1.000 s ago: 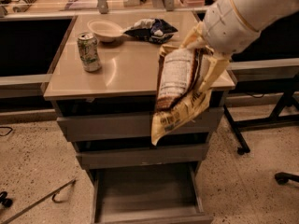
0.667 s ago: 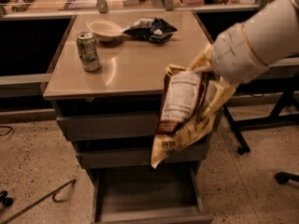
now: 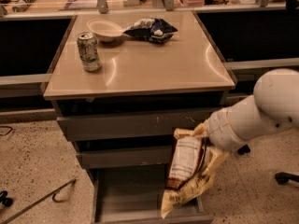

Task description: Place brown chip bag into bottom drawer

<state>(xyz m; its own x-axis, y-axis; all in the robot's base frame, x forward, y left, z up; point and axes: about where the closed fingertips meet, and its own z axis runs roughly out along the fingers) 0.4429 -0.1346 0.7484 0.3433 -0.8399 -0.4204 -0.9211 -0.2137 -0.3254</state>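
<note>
- The grey cabinet is seen just to the left of the hand, and its tan worktop lies above the hand and to its left.
- The speckled floor is spread below the hand on both sides of the cabinet.
- The white arm is brought in from the right edge and is angled down and left, ending at the hand beside the cabinet's right front.
- The bottom drawer is found pulled open, below the hand and to its left, and its grey floor is exposed.
- Two upper drawers are stacked over it. The top one is level with the hand and the middle one sits slightly lower, both to the hand's left.
- The brown chip bag is hung below the hand and to its left, with the white label panel turned toward the camera.
- The bag's lower end is seen over the right front corner of the open bottom drawer. Whether it touches the drawer cannot be told.
- A dark blue-and-silver snack bag is laid at the back of the worktop, well above the hand and to its left.
- A pale bowl is set just left of that snack bag, touching its edge.
- A soda can is stood upright near the worktop's left edge, far left of the hand and above it.
- The hand is mostly covered by the bag's crumpled cream-yellow top, which is grasped by it so that the bag is carried clear of the floor.
</note>
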